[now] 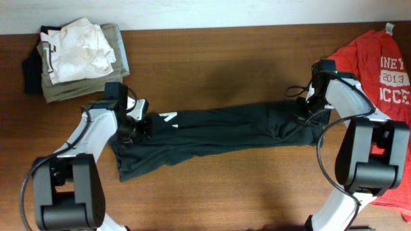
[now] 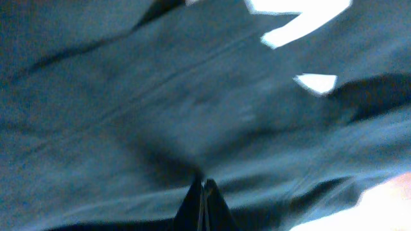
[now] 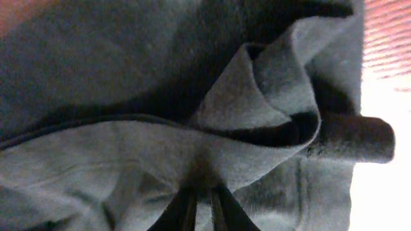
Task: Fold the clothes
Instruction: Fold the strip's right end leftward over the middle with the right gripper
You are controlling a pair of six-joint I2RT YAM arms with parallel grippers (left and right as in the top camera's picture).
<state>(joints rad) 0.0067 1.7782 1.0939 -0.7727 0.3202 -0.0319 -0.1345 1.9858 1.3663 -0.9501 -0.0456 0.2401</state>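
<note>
Each end of the black T-shirt (image 1: 218,131) is pinched by the left gripper (image 1: 131,127) and right gripper (image 1: 307,110), so move both together, cloth taut

Dark, blurred cloth of the black T-shirt (image 2: 160,109) fills almost the whole left wrist view, crossed by soft creases and a faint seam line that runs diagonally from lower left to upper right. At the bottom centre the left pincer (image 2: 203,192) has its two dark fingers pressed together into a narrow point, with folds of the cloth drawn in toward their tips. Near the upper right lie a large white patch (image 2: 295,16) and a smaller white patch (image 2: 318,82) just below it, and the lower right corner holds a pale glare (image 2: 379,208), too washed out to identify.
</note>
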